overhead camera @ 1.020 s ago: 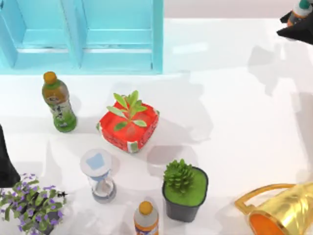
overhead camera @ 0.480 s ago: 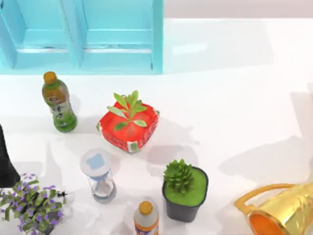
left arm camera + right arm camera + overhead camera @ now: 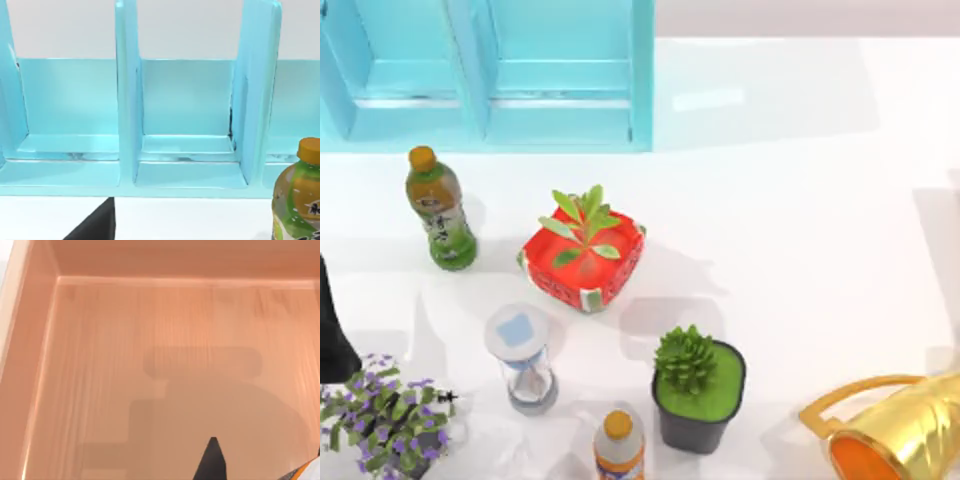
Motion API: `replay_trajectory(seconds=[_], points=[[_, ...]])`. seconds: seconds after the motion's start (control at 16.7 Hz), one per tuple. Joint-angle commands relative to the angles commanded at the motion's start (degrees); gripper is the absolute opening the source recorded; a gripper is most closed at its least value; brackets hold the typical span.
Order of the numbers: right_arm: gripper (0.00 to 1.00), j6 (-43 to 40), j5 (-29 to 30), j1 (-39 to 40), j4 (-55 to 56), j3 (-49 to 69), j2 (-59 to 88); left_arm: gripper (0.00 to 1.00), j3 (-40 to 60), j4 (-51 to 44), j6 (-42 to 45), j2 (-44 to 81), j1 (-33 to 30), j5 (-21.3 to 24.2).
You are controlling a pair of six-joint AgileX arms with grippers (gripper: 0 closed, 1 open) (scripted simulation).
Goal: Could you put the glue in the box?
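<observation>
Top view, tabletop (image 3: 800, 200): white, its right half bare, its left and near side crowded.
Shelf (image 3: 490, 70): pale blue with upright dividers, at the tabletop's far left; the left wrist view looks into its open bays.
Box (image 3: 125, 365): light wood; the right wrist view looks down on its floor and walls, with a shadow across the floor.
Watering can (image 3: 895, 430): gold with an orange inside, lying at the near right corner.
Plants: leafy sprig in a red pot (image 3: 583, 258) at centre-left; succulent in a black pot (image 3: 698, 395) nearer; purple flowers (image 3: 380, 415) at the near left.
Green-tea bottle (image 3: 440, 210): orange cap, dark characters on the label, too small to read.
Second bottle (image 3: 619, 448): orange cap, cut off at the near edge.
Hourglass (image 3: 523, 358): between the flowers and the black pot.
Glue (image 3: 312, 469): a white-and-orange sliver over the box floor, just beside the right gripper.
Right gripper (image 3: 212, 460): one dark tip over the box; open or closed cannot be told.
Left gripper (image 3: 95, 225): a dark wedge facing the shelf; grip cannot be told.
</observation>
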Motion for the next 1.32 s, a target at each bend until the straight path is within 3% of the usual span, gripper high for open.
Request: replay_trajectory(seconds=[0.42, 0.9, 1.26, 1.32], points=[[0.0, 0.7, 0.5, 0.4, 0.8, -0.5, 0.8, 1.0, 0.0, 0.0, 0.0, 0.0, 0.0, 0.0], [0.0, 4.7, 3.4, 5.5, 18.5, -2.8, 12.4, 1.0, 0.0, 0.0, 0.0, 0.0, 0.0, 0.0], [0.0, 6.0, 4.6, 6.4, 20.3, -3.6, 14.1, 1.0, 0.0, 0.0, 0.0, 0.0, 0.0, 0.0], [0.08, 6.0, 4.6, 6.4, 20.3, -3.6, 14.1, 1.0, 0.0, 0.0, 0.0, 0.0, 0.0, 0.0]])
